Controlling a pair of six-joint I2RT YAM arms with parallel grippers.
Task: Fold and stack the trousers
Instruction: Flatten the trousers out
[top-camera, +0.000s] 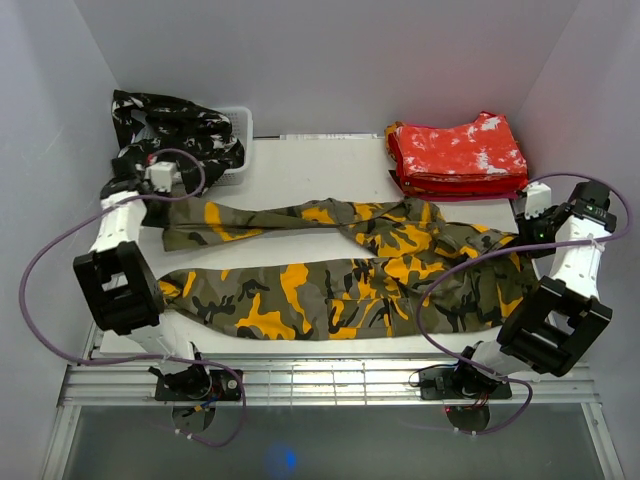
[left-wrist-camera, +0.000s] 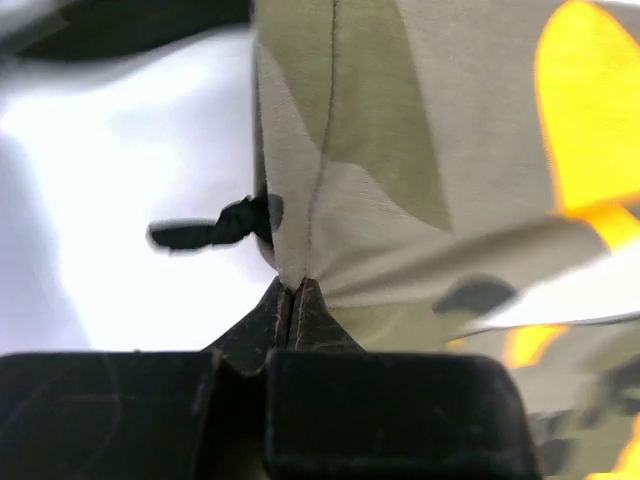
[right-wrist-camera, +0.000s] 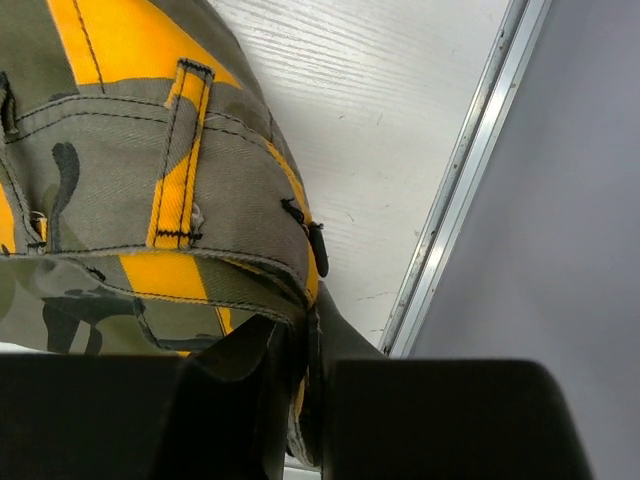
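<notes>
From above, we see a white wood-grain table (top-camera: 300, 170) boxed in by pale grey walls (top-camera: 50, 120). The olive camouflage trousers (top-camera: 330, 295), long cloth patched orange-yellow and black, lie spread across it, legs to the left and waist to the right. The left gripper (top-camera: 165, 203) sits at a leg end, the right gripper (top-camera: 525, 235) at the waist. Folded red-and-white camouflage trousers (top-camera: 460, 155) rest at the far right. Black-and-white camouflage trousers (top-camera: 170, 125) spill from a white plastic bin (top-camera: 240, 150) at the far left.

At the left wrist, we find the left gripper (left-wrist-camera: 290, 300) pressed together, pinching the olive camouflage trousers (left-wrist-camera: 400, 150) at a seam above the table (left-wrist-camera: 120, 300).

At the right wrist, the right gripper (right-wrist-camera: 300, 345) pinches the waistband edge of the olive camouflage trousers (right-wrist-camera: 110, 180), near a belt loop (right-wrist-camera: 180, 150). A metal rail (right-wrist-camera: 470, 170) borders the table (right-wrist-camera: 380, 110) against the grey wall.
</notes>
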